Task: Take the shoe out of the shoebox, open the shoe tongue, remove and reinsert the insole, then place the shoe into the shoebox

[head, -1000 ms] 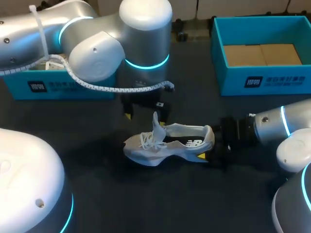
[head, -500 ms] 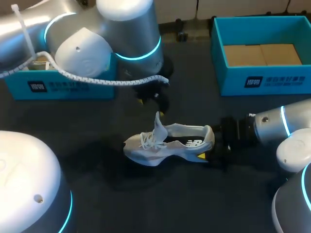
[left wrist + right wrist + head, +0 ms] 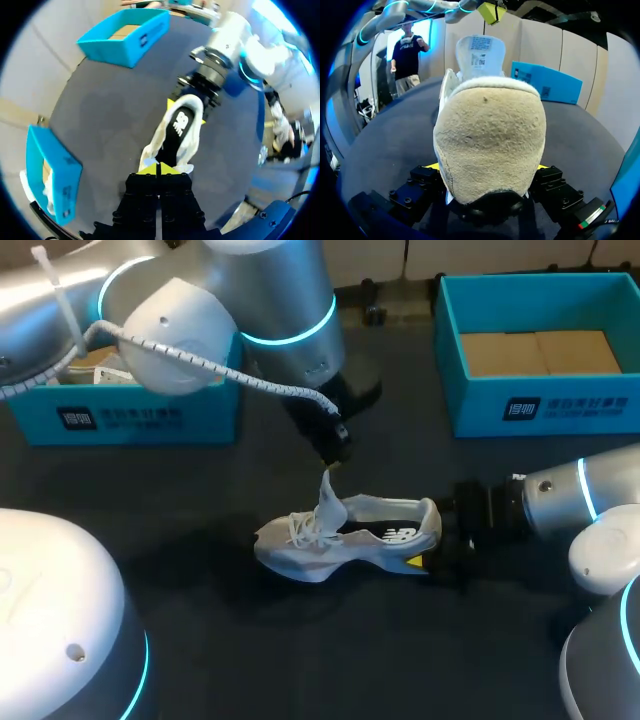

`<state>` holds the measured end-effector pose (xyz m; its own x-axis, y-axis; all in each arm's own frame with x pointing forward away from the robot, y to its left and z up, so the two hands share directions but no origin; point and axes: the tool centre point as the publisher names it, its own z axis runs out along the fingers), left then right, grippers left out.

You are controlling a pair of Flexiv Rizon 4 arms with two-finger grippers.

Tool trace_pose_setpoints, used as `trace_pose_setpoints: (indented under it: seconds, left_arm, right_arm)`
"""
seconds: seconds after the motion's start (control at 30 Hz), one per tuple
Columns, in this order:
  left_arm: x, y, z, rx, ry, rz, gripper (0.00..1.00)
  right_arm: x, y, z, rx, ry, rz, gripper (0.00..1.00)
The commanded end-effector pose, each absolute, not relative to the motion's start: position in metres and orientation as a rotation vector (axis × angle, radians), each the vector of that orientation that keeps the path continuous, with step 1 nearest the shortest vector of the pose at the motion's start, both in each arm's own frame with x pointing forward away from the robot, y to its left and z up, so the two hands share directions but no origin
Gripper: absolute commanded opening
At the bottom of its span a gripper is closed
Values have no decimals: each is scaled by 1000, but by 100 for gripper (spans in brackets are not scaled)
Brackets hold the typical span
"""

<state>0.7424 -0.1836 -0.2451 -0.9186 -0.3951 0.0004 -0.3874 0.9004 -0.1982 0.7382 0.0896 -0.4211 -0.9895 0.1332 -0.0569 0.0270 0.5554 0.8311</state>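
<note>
A white and grey shoe (image 3: 345,535) stands upright on the dark table, toe to the left, its tongue (image 3: 328,495) standing up. My right gripper (image 3: 440,545) is shut on the shoe's heel, a finger on each side; in the right wrist view the beige heel (image 3: 490,130) fills the space between the fingers. My left gripper (image 3: 337,453) hangs just above the tongue's tip, its yellow tips (image 3: 157,169) pressed together. From the right wrist view a small gap shows between the left gripper's tips (image 3: 490,11) and the tongue (image 3: 480,50).
A blue box (image 3: 540,405) with a cardboard floor stands at the back right. A second blue box (image 3: 130,418) holding white paper stands at the back left, partly behind my left arm. A white cable runs along the left arm above the table.
My left gripper went from wide open to shut and shifted right to above the tongue's tip. The shoe and my right arm have not moved.
</note>
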Motion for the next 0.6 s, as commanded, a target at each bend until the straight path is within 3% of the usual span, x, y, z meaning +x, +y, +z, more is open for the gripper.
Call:
trace_pose_setpoints:
  seconds: [0.03,0.6]
  left_arm:
    - [749,-199,-252,-332,3111,-222,0]
    - [749,-199,-252,-332,3111,-222,0]
  right_arm:
    - [738,92,-421,141,2671,1417,0]
    - [738,92,-421,141,2671,1417,0]
